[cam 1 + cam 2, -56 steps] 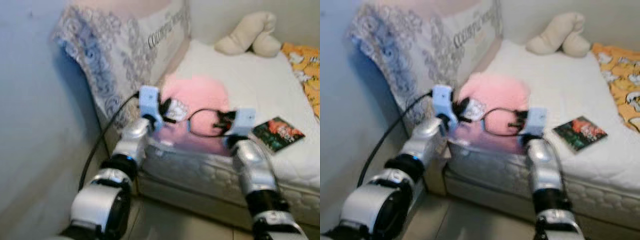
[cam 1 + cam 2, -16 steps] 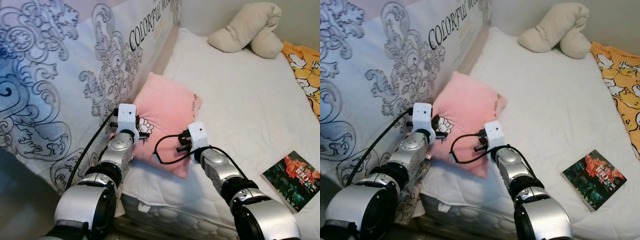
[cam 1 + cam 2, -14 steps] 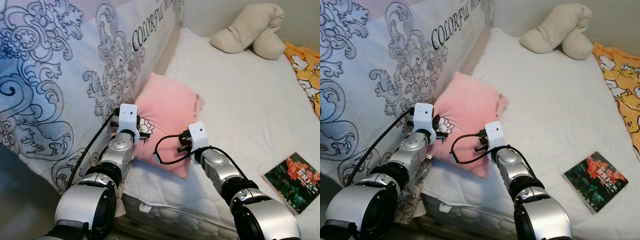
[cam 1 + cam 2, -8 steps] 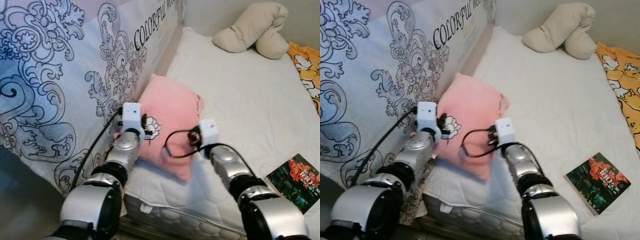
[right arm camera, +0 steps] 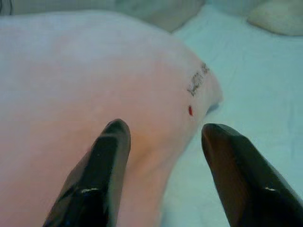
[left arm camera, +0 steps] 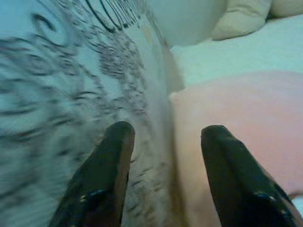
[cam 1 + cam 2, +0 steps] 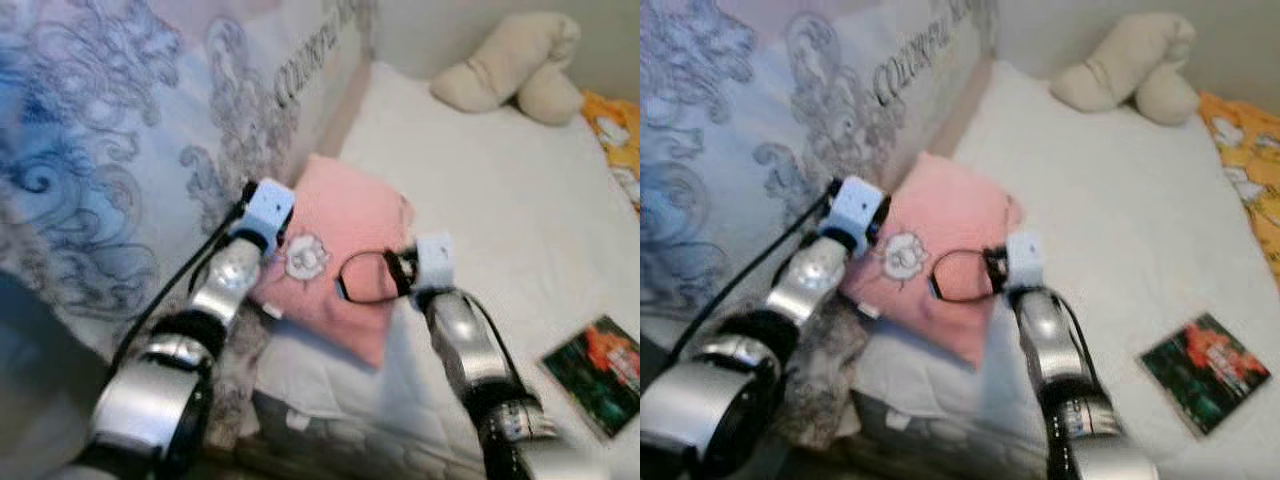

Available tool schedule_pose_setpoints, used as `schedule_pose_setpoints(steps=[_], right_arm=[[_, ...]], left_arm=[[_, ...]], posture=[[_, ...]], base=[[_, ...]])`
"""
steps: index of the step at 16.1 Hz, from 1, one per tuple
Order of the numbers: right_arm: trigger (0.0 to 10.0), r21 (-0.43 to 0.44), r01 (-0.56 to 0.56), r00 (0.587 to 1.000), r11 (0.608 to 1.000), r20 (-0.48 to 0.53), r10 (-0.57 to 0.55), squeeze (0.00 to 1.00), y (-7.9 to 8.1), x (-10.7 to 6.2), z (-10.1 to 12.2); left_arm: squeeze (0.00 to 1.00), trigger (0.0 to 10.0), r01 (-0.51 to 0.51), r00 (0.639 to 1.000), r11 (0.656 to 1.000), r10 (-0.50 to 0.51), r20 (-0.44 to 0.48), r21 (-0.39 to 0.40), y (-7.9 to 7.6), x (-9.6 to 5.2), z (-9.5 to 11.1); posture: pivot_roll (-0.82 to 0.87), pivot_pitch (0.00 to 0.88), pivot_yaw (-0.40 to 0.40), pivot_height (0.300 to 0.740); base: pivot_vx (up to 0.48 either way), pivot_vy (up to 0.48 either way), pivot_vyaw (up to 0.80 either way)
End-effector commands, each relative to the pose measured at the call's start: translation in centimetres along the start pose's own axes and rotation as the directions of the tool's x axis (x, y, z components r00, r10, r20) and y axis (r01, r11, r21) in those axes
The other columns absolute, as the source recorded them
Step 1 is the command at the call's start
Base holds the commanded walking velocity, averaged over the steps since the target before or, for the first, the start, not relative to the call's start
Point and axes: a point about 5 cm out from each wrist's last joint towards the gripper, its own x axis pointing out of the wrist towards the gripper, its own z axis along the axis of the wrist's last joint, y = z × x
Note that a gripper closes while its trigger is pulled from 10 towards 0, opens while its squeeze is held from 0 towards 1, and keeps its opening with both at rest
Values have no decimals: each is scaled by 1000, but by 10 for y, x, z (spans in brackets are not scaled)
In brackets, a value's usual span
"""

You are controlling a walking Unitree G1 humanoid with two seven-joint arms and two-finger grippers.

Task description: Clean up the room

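Right wrist view: the right gripper [image 5: 163, 137] gapes wide and empty over the pink pillow [image 7: 345, 235] lying on the bed [image 7: 500, 200] by the headboard [image 7: 150, 150], the left gripper [image 6: 163, 137] likewise spread and empty at its headboard-side edge — soft and light, I'd say, best pinched at the edges.

Both silver arms are stretched fwd, left gripper held a bit higher than right gripper, black fingers [image 6: 106, 175] of each spread wide apart, nothing clasped btw them.
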Motion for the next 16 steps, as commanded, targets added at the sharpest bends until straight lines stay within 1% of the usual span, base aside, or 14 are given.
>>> schedule_pose_setpoints(steps=[1,2,3,4,5,6,7,9,10,11,12,14,15,16], right_arm=[[10000,-23,63,997,998,49,-62,1000,-7,-14,-3],[10000,-53,91,992,994,87,-86,1000,-6,-38,-11],[10000,-68,156,980,985,138,-146,1000,-13,-67,-14],[10000,-87,215,967,973,162,-199,1000,-23,-86,-17],[10000,-99,259,957,961,162,-241,1000,-34,-97,-20],[10000,-81,343,935,936,128,-331,1000,-57,-110,-31],[10000,-75,358,932,931,96,-351,1000,-61,-113,-37],[10000,-83,332,943,940,53,-329,1000,-58,-112,-39],[10000,-92,313,950,945,46,-310,1000,-54,-110,-36],[10000,-94,306,952,948,55,-302,0,-49,-101,-29],[10000,-75,309,951,948,60,-305,0,-47,-94,-24],[10000,16,334,939,943,81,-334,0,-44,-80,-16],[10000,43,342,937,939,67,-344,0,-44,-78,-16],[10000,47,334,940,942,62,-336,161,-42,-77,-16]], left_arm=[[1000,10000,18,1000,999,-18,4,43,3,-5,-6],[1000,10000,5,1000,999,-6,27,33,14,-8,-7],[1000,10000,0,997,996,7,77,-88,17,-12,-4],[1000,10000,21,994,984,-1,114,-175,11,-18,-4],[1000,10000,27,992,974,1,122,-227,1,-27,-8],[1000,10000,35,998,929,-12,64,-369,-30,-51,-28],[1000,10000,28,999,890,-11,39,-454,-39,-58,-35],[1000,10000,-18,1000,798,7,-20,-603,-53,-66,-47],[1000,10000,-5,1000,793,-2,-12,-610,-56,-66,-45],[0,10000,53,999,799,-40,35,-599,-62,-66,-36],[0,10000,76,997,800,-56,52,-596,-63,-66,-31],[0,10000,100,995,832,-75,68,-546,-58,-66,-27],[0,10000,116,993,844,-85,83,-524,-58,-65,-25],[0,10000,125,992,845,-90,92,-519,-59,-64,-24]], posture=[[104,0,-50,740],[110,0,-45,740],[118,0,-37,740],[118,0,-35,740],[116,0,-30,740],[103,0,-33,740],[95,0,-42,740],[97,0,-46,740],[98,0,-43,740],[102,0,-35,740],[101,0,-28,740],[106,0,-5,740],[105,0,-3,740],[105,0,-10,740]], base=[[0,0,0],[0,0,0],[0,0,0],[0,0,0],[0,0,0],[0,0,0],[0,0,0],[0,-223,0],[0,-446,0],[244,-409,0],[244,-409,0],[120,-414,0],[0,-416,0],[240,-412,0]])
